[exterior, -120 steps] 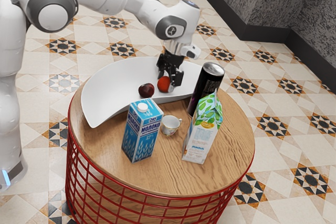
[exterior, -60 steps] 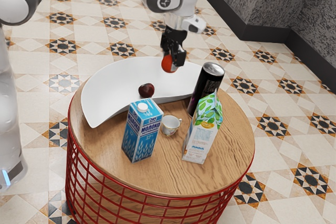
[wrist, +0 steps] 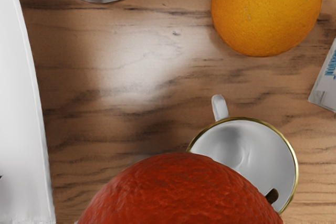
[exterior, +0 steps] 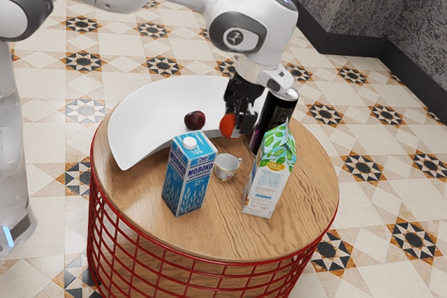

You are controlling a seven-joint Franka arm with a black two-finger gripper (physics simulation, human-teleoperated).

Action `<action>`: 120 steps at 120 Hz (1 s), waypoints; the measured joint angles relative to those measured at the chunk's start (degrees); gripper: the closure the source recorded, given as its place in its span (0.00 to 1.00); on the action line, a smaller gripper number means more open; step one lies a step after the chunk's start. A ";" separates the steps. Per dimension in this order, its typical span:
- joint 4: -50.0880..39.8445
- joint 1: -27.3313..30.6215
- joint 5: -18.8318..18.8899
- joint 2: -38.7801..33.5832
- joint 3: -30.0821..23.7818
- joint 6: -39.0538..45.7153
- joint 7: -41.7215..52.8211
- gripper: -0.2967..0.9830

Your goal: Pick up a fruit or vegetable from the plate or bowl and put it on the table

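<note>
In the exterior view my gripper (exterior: 239,118) is shut on a red-orange fruit (exterior: 228,125), held over the bowl's near edge, behind the teacup. The white curved bowl (exterior: 143,113) has a dark red fruit (exterior: 195,120) lying in it. In the wrist view the held fruit (wrist: 181,195) is large at the lower edge and overlaps part of the cup. Wooden table top (wrist: 126,72) shows beside the bowl's rim (wrist: 26,103).
A teacup (exterior: 227,167) stands between a blue milk carton (exterior: 188,176) and a green-white carton (exterior: 269,179). The black can (exterior: 276,118) is close beside my gripper. On the table near the cup lies an orange (wrist: 266,11).
The red-orange fruit was first lifted out of the bowl in my gripper. Since then, my hand has carried it lower and toward the exterior view's right and front, near the can.
</note>
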 joint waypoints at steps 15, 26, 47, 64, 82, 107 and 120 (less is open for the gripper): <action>-0.88 -1.38 0.01 -1.29 -1.67 -0.31 -1.98 0.52; -2.51 -3.97 0.01 -2.87 -1.93 -0.45 -3.63 0.52; -3.42 -4.85 0.00 -3.36 -3.16 -0.62 -6.73 0.52; -3.47 -4.88 -0.03 -3.37 -4.26 -0.78 -8.93 0.48; -3.48 -4.85 -0.35 -3.37 -4.54 -0.96 -10.60 0.32; -1.61 -4.87 0.69 -3.35 -3.64 -1.73 -11.93 0.25; 12.35 -12.27 6.98 -2.71 10.79 -5.55 -9.46 0.24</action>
